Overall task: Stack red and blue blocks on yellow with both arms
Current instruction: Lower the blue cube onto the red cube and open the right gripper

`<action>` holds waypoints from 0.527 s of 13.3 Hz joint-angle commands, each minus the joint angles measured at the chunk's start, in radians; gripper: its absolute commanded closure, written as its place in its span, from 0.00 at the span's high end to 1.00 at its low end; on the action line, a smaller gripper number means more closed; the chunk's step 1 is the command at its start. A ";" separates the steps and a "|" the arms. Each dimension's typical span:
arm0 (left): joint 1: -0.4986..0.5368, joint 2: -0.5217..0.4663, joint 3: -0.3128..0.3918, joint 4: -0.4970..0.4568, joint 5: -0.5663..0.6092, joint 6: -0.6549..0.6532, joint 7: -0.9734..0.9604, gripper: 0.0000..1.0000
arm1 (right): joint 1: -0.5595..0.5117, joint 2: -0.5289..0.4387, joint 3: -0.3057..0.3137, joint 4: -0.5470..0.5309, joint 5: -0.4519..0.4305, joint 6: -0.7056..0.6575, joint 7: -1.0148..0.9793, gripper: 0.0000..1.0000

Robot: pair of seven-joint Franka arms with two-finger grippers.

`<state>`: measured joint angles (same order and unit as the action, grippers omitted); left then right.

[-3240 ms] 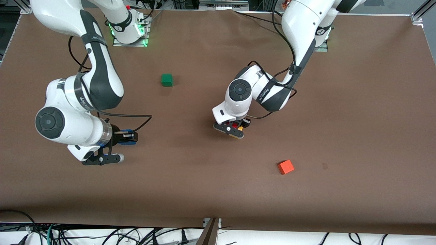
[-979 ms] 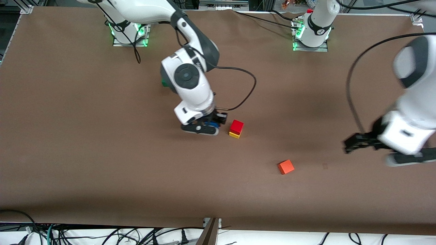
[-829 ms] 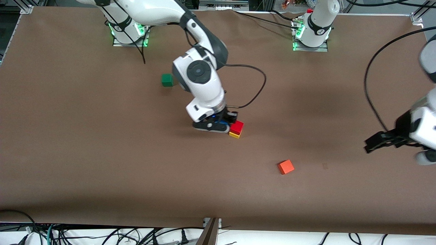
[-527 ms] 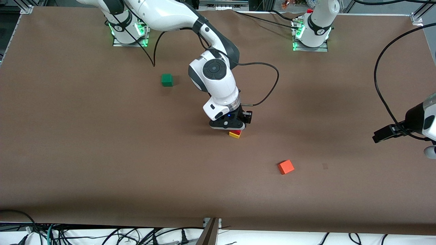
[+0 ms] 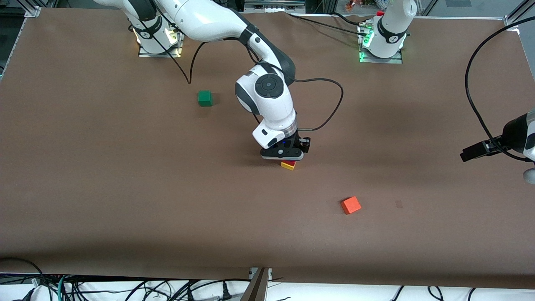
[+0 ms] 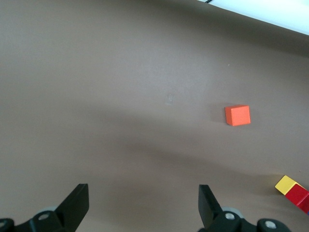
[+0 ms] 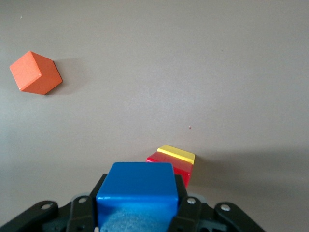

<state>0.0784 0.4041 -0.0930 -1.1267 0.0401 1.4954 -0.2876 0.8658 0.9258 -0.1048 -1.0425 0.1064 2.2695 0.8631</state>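
The red cube sits on the yellow cube mid-table; only slivers of them show under my right gripper. The right gripper is shut on the blue cube and holds it just over the stack. In the right wrist view the red cube and the yellow cube lie just past the blue one. My left gripper is open and empty, up over the left arm's end of the table. The left wrist view shows its fingers wide apart, with the yellow cube and red cube at the frame's edge.
An orange cube lies nearer the front camera than the stack, toward the left arm's end; it also shows in both wrist views. A green cube lies farther back, toward the right arm's end.
The right gripper has carried the blue cube from the right arm's end of the table to over the red-on-yellow stack. The left arm has drawn away to its end of the table.
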 commanded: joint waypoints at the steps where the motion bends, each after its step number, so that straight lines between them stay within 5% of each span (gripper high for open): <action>1: 0.007 -0.033 -0.005 -0.027 -0.008 -0.035 0.016 1.00 | 0.010 0.028 -0.010 0.033 -0.020 -0.008 0.005 0.33; 7: 0.017 -0.039 0.002 -0.042 -0.017 -0.050 0.134 1.00 | 0.016 0.038 -0.010 0.033 -0.034 -0.011 0.008 0.39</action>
<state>0.0798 0.3997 -0.0922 -1.1278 0.0401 1.4508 -0.1939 0.8704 0.9514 -0.1054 -1.0425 0.0877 2.2691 0.8631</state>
